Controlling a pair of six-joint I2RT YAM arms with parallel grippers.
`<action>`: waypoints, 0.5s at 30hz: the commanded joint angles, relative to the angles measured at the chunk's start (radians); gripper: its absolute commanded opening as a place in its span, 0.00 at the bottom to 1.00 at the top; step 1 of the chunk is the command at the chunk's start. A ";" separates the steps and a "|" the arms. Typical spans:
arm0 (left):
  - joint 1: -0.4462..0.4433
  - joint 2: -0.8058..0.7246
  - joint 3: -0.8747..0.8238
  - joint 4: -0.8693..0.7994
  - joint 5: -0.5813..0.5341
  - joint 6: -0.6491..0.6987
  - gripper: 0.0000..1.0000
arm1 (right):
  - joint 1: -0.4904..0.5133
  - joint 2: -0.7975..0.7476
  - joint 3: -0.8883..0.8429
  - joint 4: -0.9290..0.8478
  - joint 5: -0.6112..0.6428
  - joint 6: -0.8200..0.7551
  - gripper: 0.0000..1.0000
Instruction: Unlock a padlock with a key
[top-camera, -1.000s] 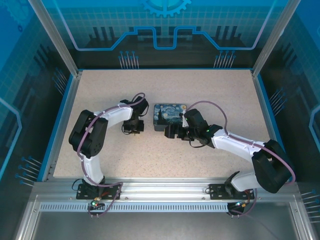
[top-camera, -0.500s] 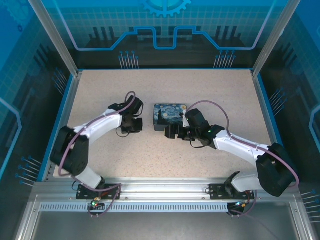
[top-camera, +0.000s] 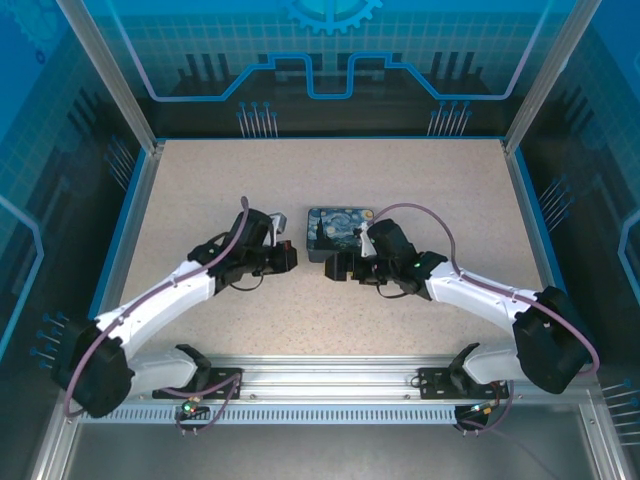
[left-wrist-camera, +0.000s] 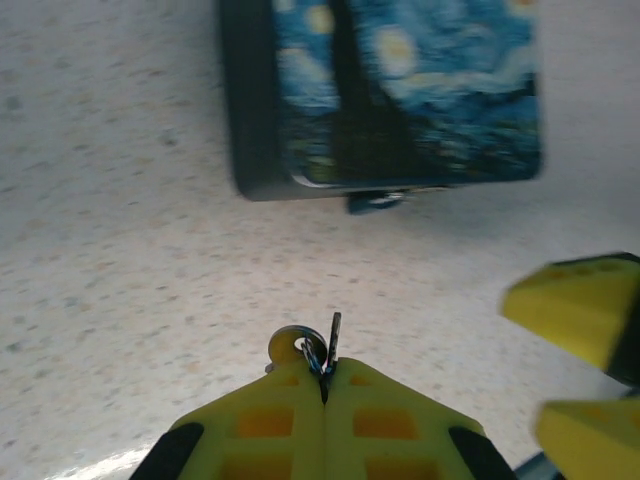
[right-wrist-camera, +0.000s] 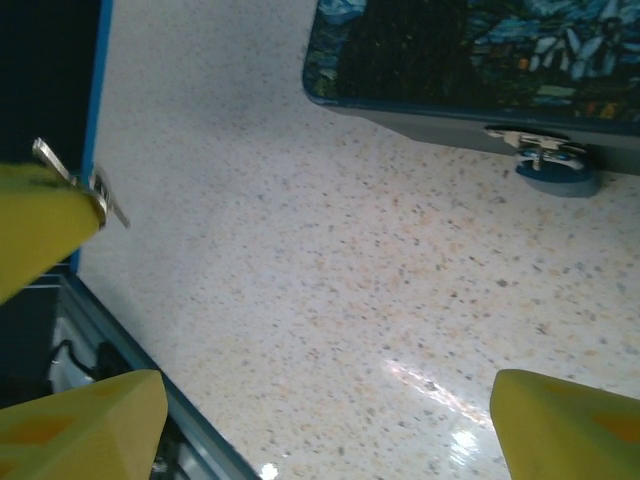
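So far, only the pickup looks done. Around mid-table (top-camera: 400, 180), the L gripper (left-wrist-camera: 322, 378) has its jaws pressed together on the key (left-wrist-camera: 331, 345), w/ the blade and ring poking out past the yellow tips. Just beside it, toward the table's right edge, the R gripper (right-wrist-camera: 325, 400) hangs w/ jaws wide apart, holding nothing. Beyond both, toward the far edge, sits the night-sky printed box (top-camera: 340, 228). The padlock (right-wrist-camera: 548, 165) hangs at the box's near side, apart from the key and both grippers. It is blurred, so it is prob. locked, but I can't confirm. Left to do, by my judgement: steady the padlock, line up and insert the key, turn it, free the shackle.
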 joint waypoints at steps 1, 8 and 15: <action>-0.023 -0.076 -0.070 0.148 0.029 0.073 0.00 | -0.033 -0.023 0.032 0.088 -0.088 0.108 0.83; -0.086 -0.171 -0.173 0.289 -0.124 0.120 0.00 | -0.058 -0.007 0.079 0.175 -0.128 0.226 0.61; -0.146 -0.181 -0.192 0.378 -0.199 0.157 0.00 | -0.058 0.032 0.103 0.253 -0.161 0.290 0.52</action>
